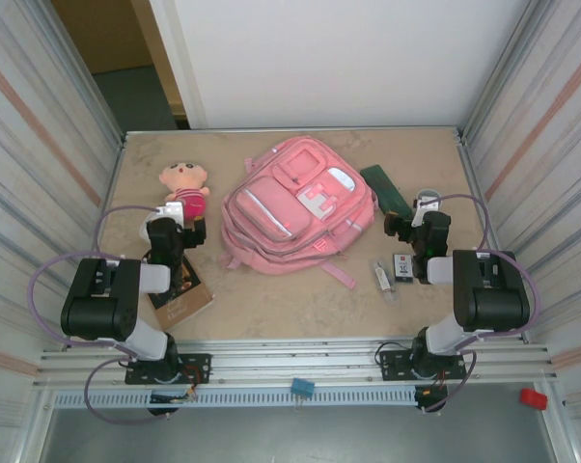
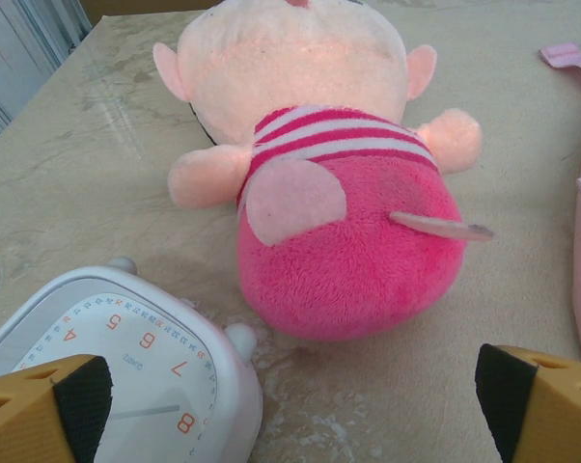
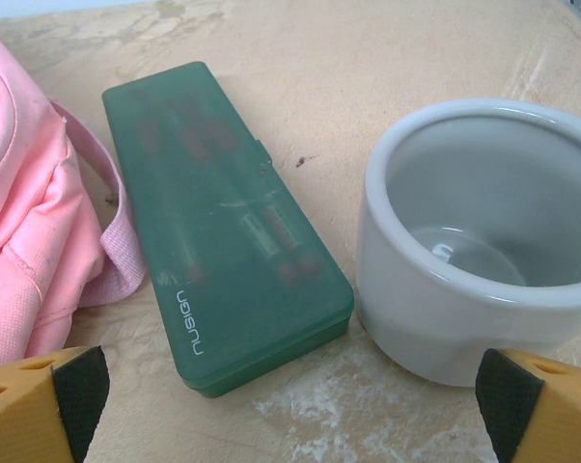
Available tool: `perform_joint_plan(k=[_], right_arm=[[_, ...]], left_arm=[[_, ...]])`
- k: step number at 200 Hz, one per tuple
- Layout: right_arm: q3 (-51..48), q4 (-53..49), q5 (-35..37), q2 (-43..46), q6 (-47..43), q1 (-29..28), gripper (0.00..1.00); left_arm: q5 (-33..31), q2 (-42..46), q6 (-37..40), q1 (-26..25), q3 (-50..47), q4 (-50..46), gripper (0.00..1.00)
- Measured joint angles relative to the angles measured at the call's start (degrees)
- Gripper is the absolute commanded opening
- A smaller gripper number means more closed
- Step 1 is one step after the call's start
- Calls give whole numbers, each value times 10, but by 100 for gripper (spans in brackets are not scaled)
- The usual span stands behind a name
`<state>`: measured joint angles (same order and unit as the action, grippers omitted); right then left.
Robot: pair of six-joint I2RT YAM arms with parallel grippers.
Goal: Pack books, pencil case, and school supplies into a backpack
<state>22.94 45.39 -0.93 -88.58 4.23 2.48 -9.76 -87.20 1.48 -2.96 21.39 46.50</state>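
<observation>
Beige, stone-look bench (image 1: 271, 313), kinda mottled and blotchy up close. It's boxed in by ribbed metal walls (image 1: 40, 145) on both sides, with a plain white panel (image 1: 339, 58) behind the far edge and a dark gap past the far left corner.

The pink backpack (image 1: 300, 217) lies flat in the middle of the bench, closer to the far edge, front pockets facing up. A brown book (image 1: 182, 297) sits by the near left corner, partly under the left arm. The green pencil case (image 3: 228, 222) is flat near the far right corner, squeezed between a backpack strap and a grey cup (image 3: 484, 241), just beside both. A short white tube (image 1: 382, 278) and a small black rectangle (image 1: 403, 267) lie side by side toward the right edge, nearer the front.

The left hand (image 2: 292, 397) is spread wide with nothing in it, hanging just above the bench over a white clock (image 2: 117, 357) and a pink plush doll (image 2: 329, 222) near the left edge. The right hand (image 3: 290, 397) is spread just as wide, also holding nothing.
</observation>
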Motion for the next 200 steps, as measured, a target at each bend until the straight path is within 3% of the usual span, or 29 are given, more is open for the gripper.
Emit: perform_joint_plan(k=[143, 184, 200], right_arm=[[0, 0, -5, 0, 0, 2, 99], [1, -3, -6, 1, 1, 5, 99], [21, -71, -2, 21, 5, 7, 99]], left_arm=[[25, 0, 0, 8, 5, -1, 99], [21, 1, 0, 6, 5, -2, 91], [13, 18, 4, -3, 18, -47, 89]])
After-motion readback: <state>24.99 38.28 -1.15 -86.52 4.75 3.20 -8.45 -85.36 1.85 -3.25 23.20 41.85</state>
